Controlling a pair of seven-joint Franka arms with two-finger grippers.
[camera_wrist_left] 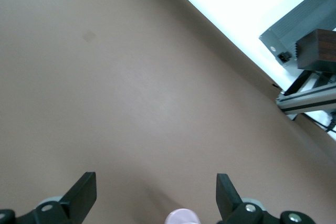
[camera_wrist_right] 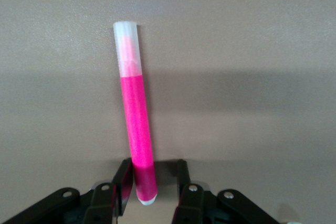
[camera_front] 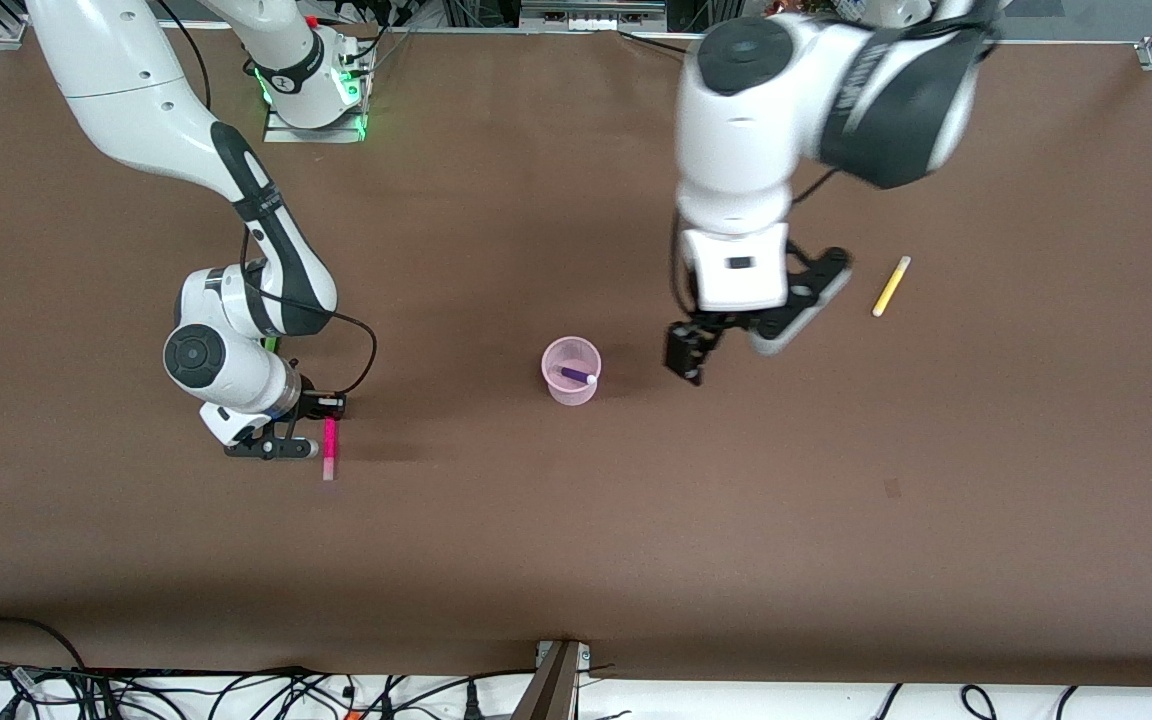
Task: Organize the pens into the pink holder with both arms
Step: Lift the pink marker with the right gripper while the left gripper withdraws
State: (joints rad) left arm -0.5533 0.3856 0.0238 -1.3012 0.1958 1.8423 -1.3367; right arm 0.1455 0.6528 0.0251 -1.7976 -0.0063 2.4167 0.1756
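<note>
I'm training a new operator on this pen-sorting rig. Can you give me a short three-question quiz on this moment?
1. True or false: the left gripper holds a pen.
2. Which pen is in the pink holder? A yellow, B purple, C magenta
3. Fill in: the right gripper is around the ___ pen's end.

Key:
1. False; it is open beside the holder.
2. B, the purple pen; the yellow pen lies on the table.
3. Magenta.
</note>
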